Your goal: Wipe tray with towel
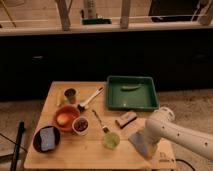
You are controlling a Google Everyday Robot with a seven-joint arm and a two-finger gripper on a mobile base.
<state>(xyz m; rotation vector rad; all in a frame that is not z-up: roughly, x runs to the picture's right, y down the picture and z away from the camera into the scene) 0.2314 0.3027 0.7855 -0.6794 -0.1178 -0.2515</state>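
Observation:
The green tray (116, 102) lies at the back right of the wooden table, with a small green pod-like item (131, 87) inside it. The pale grey-blue towel (135, 139) lies flat near the table's front right edge, well in front of the tray. My white arm (172, 132) reaches in from the right. Its gripper (148, 148) is down at the towel and covers the towel's right part. The gripper stands apart from the tray.
A brown block (126, 119) lies between tray and towel. A green cup (111, 141) stands left of the towel. Further left are a fork (100, 121), a white brush (90, 98), an orange bowl (66, 117), a small bowl (80, 125), a metal cup (70, 94) and a dark plate with a blue sponge (46, 139).

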